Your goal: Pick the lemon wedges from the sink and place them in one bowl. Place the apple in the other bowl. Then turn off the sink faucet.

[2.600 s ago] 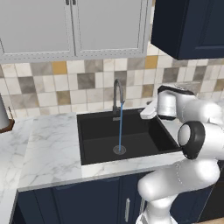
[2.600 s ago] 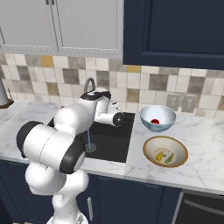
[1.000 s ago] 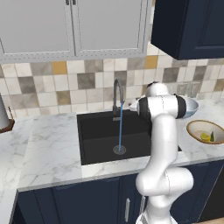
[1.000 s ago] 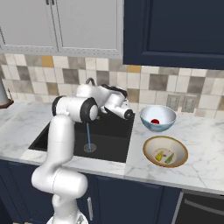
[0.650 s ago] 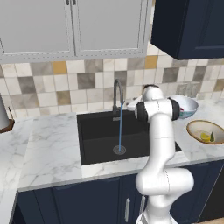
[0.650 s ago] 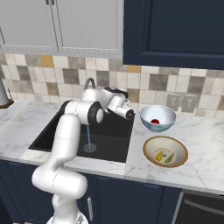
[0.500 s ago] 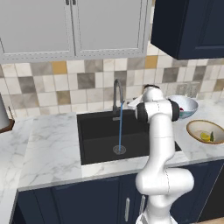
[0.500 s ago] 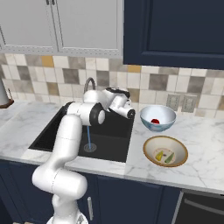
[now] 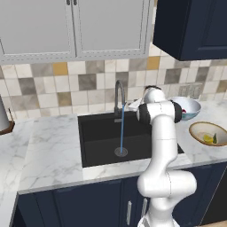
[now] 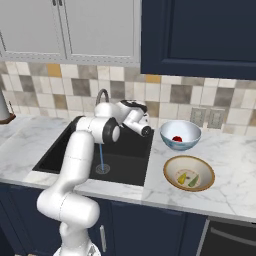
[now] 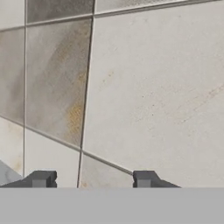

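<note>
Reaching behind the tall dark grey gooseneck faucet [image 9: 119, 95], the gripper [image 11: 92, 179] showed parted fingers holding nothing; water was running, so shutting it off remained, needing the handle nudged.

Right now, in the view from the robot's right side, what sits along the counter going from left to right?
Black sink with water running from the faucet → the robot's gripper → pale blue bowl holding the apple → tan-rimmed bowl holding the lemon wedges.

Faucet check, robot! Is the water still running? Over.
Faucet running, water falling to sink drain. Gripper open, empty, facing wall tiles. Nothing in the way.
</note>
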Available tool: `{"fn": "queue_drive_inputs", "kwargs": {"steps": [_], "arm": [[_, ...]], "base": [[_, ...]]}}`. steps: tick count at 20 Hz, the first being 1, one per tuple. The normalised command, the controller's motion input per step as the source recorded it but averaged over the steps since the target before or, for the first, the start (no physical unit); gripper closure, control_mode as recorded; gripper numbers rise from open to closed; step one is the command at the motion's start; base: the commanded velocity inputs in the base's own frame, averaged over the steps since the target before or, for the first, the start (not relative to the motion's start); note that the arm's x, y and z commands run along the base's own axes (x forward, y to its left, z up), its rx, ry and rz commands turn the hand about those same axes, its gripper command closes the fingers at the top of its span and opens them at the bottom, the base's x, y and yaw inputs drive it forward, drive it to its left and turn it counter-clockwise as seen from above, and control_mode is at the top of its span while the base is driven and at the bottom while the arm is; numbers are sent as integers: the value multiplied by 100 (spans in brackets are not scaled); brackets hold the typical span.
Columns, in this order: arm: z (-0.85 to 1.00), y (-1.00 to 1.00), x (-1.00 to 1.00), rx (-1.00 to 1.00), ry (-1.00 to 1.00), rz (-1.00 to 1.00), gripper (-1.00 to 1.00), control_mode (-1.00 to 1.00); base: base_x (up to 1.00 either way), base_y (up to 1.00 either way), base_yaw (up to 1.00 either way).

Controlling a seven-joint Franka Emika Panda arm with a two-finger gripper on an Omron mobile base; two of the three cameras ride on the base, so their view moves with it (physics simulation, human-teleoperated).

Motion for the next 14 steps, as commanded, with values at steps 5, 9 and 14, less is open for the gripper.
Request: {"fn": "queue_drive_inputs", "kwargs": {"steps": [5,9,14], "arm": [[0,56,0,0,4,0,-100,-100],[0,46,4,0,4,0,-100,-100],[15,5,66,8,0,0,-100,-100]], "base": [[0,0,0],[0,0,0],[0,0,0]]}}
